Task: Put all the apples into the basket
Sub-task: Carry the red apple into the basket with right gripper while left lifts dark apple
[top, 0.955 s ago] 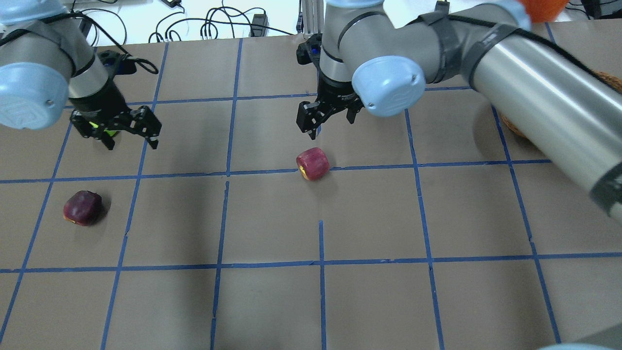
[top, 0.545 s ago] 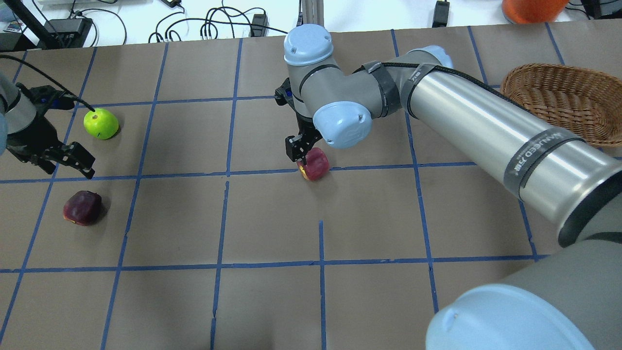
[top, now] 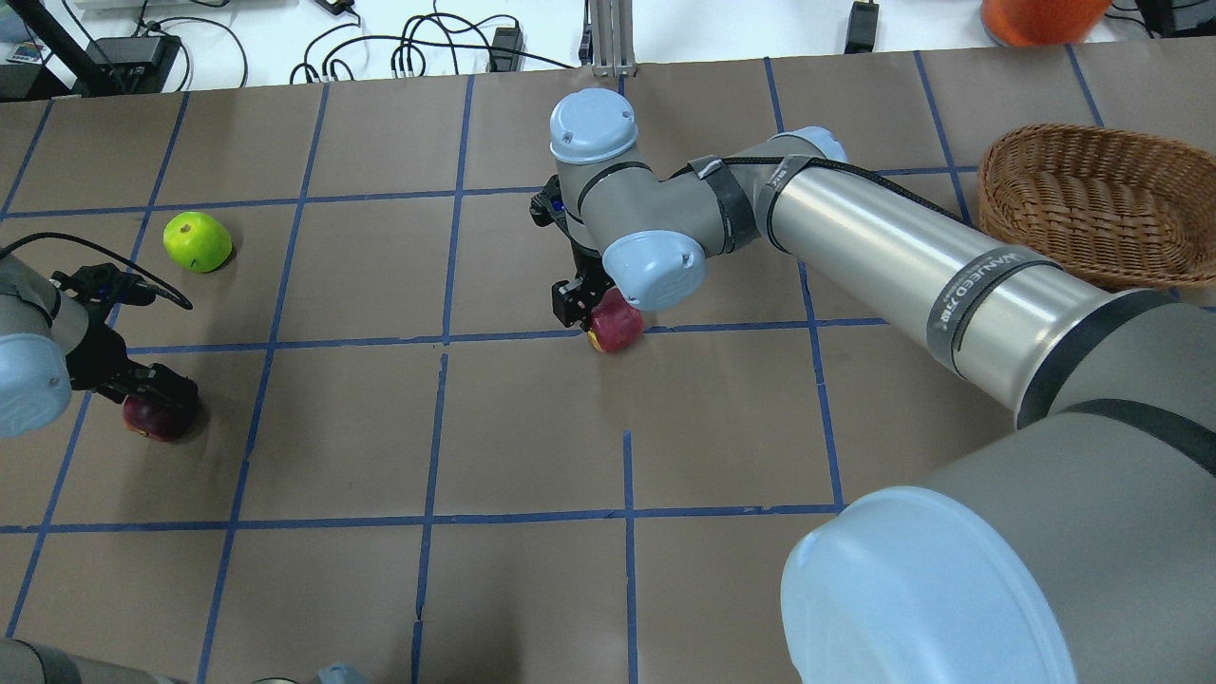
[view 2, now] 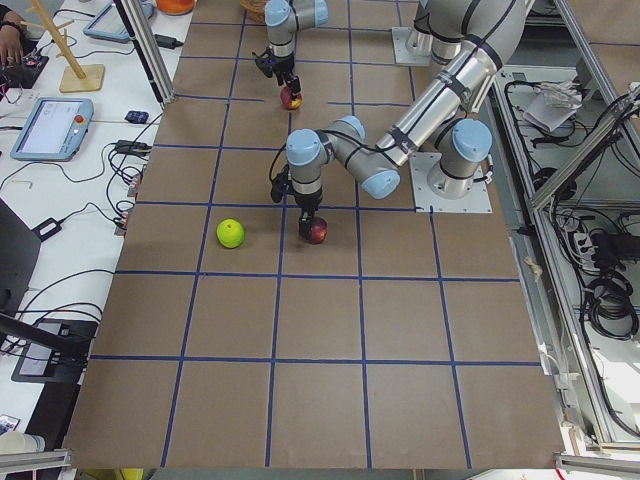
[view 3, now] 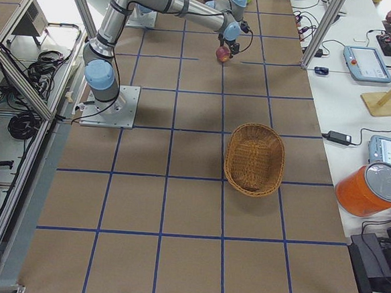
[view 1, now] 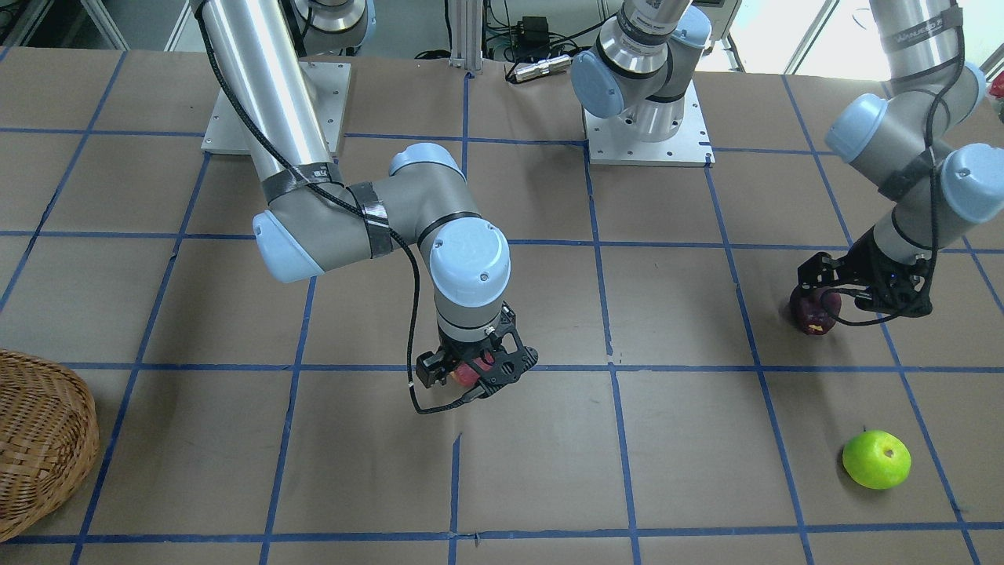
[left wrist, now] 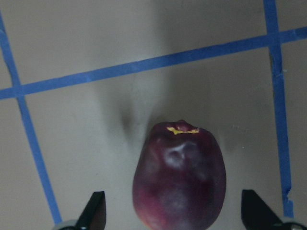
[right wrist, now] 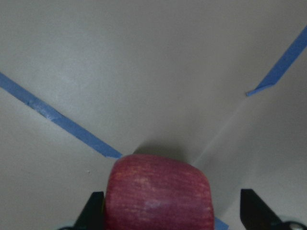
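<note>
Maroon apple (left wrist: pixel 180 177) and red apple (right wrist: pixel 158 191) are sitting bottom-centre below the open left claw (left wrist: pixel 172 203) and inside the open right claw (right wrist: pixel 171 206); seemingly firm, slick: pinch mid-flanks.

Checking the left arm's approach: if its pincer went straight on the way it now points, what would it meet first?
The maroon apple, lying just below the open fingers of the left pincer. The fingertips might touch the table first, since depth is unclear.

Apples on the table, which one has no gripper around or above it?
The bright green apple, lying alone. The red apple sits inside the open right gripper, the dark maroon apple just below the open left gripper.
</note>
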You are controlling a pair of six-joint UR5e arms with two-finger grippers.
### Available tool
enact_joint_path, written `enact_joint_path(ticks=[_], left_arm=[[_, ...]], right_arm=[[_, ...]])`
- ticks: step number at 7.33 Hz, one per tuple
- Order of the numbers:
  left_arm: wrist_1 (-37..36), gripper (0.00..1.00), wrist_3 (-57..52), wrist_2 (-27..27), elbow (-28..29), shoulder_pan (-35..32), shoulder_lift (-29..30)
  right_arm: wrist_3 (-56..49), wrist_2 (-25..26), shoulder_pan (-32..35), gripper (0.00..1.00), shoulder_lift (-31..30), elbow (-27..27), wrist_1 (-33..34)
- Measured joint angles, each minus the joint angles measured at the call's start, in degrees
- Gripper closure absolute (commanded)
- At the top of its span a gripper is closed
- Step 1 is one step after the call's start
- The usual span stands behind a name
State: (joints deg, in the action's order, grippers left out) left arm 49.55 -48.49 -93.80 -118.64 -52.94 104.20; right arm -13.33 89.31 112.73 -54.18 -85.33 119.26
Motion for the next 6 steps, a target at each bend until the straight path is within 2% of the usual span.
enact_joint_path(ticks=[1,2,3,4,5,6], left_arm=[[-0.40,0.00,-0.71,0.22,-0.53,0.04,0.87],[-0.56,0.07,-1.38,0.20,-0.55,0.14,1.76],[-0.71,0.53,-1.67,0.15,-0.40,0.23,2.49],[-0.97,0.82,-1.69,0.13,-0.20,0.24,2.86],[-1.13,0.85,-1.58,0.09,0.29,0.17,2.78],[-0.22,0.84,-1.32,0.07,1.58,-0.25,2.26]], right_arm=[[0.63,0.08,0.00,0.72,0.56,-0.10,1.14],[1.84,-0.07,-0.17,0.74,0.77,-0.02,1.10],[2.70,-0.21,-0.68,0.82,0.60,0.50,0.34],[3.08,-0.49,-2.10,0.88,-0.07,2.13,-1.51],[3.13,-1.05,-5.25,0.95,-1.42,4.87,-5.66],[2.33,-1.33,-9.78,0.96,-3.24,7.36,-10.24]])
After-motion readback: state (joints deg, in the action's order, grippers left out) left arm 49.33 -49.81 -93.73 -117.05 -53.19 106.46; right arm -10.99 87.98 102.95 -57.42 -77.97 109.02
